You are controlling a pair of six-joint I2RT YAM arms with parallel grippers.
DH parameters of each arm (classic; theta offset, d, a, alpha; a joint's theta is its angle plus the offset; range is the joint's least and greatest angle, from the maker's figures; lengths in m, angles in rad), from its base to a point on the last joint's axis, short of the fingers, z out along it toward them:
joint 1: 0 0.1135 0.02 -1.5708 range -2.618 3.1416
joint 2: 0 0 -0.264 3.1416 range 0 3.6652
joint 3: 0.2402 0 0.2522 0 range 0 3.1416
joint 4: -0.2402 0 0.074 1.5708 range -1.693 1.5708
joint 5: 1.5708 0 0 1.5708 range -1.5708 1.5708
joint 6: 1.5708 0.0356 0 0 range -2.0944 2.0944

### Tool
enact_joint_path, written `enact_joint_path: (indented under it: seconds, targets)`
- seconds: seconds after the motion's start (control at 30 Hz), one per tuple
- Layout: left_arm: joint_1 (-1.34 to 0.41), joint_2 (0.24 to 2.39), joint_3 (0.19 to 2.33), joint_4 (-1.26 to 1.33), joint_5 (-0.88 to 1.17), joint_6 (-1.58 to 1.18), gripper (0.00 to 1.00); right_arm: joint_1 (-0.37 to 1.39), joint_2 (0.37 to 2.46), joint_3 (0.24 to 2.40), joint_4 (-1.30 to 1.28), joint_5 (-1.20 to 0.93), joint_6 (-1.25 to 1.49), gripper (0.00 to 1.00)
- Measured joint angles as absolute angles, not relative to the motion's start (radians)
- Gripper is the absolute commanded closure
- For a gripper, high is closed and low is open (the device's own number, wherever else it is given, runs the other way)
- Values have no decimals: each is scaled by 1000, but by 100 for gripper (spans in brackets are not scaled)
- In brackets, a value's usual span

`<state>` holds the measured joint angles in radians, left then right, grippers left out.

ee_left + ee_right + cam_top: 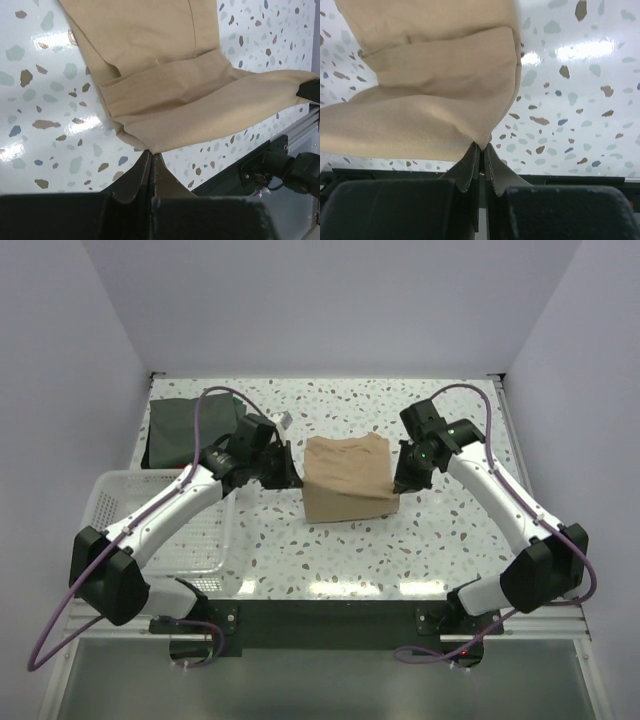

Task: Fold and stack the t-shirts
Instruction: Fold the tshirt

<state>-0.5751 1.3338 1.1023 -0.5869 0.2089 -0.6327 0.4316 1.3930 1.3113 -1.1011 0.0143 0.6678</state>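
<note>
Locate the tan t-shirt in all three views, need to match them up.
Top external: tan t-shirt at picture centre.
Left wrist: tan t-shirt across upper centre and right, corner pinched by left gripper.
Right wrist: tan t-shirt across upper left, corner pinched by right gripper.
Shared landmark: speckled tabletop under it.

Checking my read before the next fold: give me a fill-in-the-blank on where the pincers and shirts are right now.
1. The left pincer and right pincer are each ____ on the tan t-shirt.
2. The dark green t-shirt lies in the far ____ corner of the table.
3. The white mesh basket sits under the ____ arm.
Missing words: shut; left; left.
</note>
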Motion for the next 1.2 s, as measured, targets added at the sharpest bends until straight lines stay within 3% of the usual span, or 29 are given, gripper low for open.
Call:
enact_joint_path:
  seconds: [0.43,1.2]
  targets:
    - [-421,1573,1266,-493,313,-557,100,338,1680,1629,-1082,36,581,100]
    - [-330,2041,1608,-427,378,-529,100,240,2138,2009,-1076,28,511,100]
